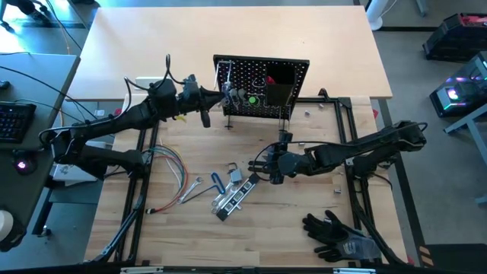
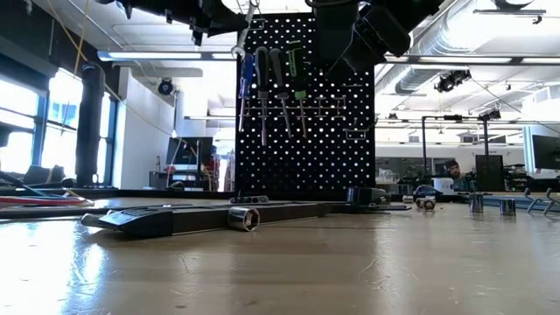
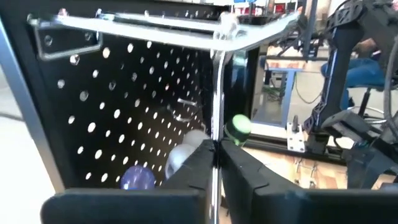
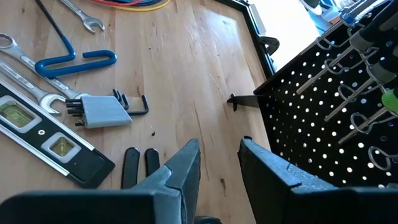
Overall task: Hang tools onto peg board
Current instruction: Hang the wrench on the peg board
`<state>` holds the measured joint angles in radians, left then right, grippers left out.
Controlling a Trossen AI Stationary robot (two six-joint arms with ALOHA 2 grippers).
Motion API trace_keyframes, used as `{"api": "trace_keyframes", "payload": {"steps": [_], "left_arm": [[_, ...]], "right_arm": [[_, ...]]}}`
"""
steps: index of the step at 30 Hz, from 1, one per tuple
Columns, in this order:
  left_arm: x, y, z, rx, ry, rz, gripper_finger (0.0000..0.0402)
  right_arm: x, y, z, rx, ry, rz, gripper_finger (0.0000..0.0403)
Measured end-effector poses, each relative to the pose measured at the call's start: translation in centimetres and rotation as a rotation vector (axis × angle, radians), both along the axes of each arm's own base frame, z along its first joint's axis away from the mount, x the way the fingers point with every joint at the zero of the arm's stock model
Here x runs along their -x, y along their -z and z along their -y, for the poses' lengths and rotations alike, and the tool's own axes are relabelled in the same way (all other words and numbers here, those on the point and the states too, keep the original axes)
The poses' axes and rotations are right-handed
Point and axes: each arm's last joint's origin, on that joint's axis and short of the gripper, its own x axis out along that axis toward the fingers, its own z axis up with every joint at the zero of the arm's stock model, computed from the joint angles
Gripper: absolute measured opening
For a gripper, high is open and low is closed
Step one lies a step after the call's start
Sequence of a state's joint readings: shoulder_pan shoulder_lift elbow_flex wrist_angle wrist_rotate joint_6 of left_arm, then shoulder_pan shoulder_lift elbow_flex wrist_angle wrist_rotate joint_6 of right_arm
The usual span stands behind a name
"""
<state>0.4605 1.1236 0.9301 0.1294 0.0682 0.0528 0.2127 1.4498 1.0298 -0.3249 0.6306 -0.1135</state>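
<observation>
The black peg board stands upright at the table's far middle, with a black bin on its front. Blue, grey and green drivers hang on its upper left. My left gripper is at the board's upper left corner, shut on a thin silver tool. My right gripper is open and empty above the table's middle. Just to its left lie the black-silver bar, silver wrenches, a blue-handled tool, a grey hex-key holder and black pliers handles. My left gripper pinches the silver tool's thin shaft between its two fingers, coming about level from the table's left. The tool runs on past the fingertips, clear of the table. Its far end meets a silver bar by the board's top; whether it rests on a peg, I cannot tell.
Black gloves lie at the near right. A bundle of coloured wires lies at the left. The black-silver bar also shows in the low view with a socket in front. Bare wood lies between my right gripper and the board.
</observation>
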Motion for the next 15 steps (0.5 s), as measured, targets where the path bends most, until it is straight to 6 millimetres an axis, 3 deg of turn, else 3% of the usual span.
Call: {"api": "trace_keyframes", "payload": {"steps": [9, 15], "left_arm": [[0.5, 1.0, 0.2, 0.068, -0.030, -0.109, 0.0138], [1.5, 1.3, 0.9, 0.101, -0.027, -0.182, 0.0167]], "right_arm": [[0.3, 0.3, 0.1, -0.006, 0.019, -0.030, 0.0107], [0.9, 0.9, 0.1, -0.064, 0.027, -0.100, 0.0107]]}}
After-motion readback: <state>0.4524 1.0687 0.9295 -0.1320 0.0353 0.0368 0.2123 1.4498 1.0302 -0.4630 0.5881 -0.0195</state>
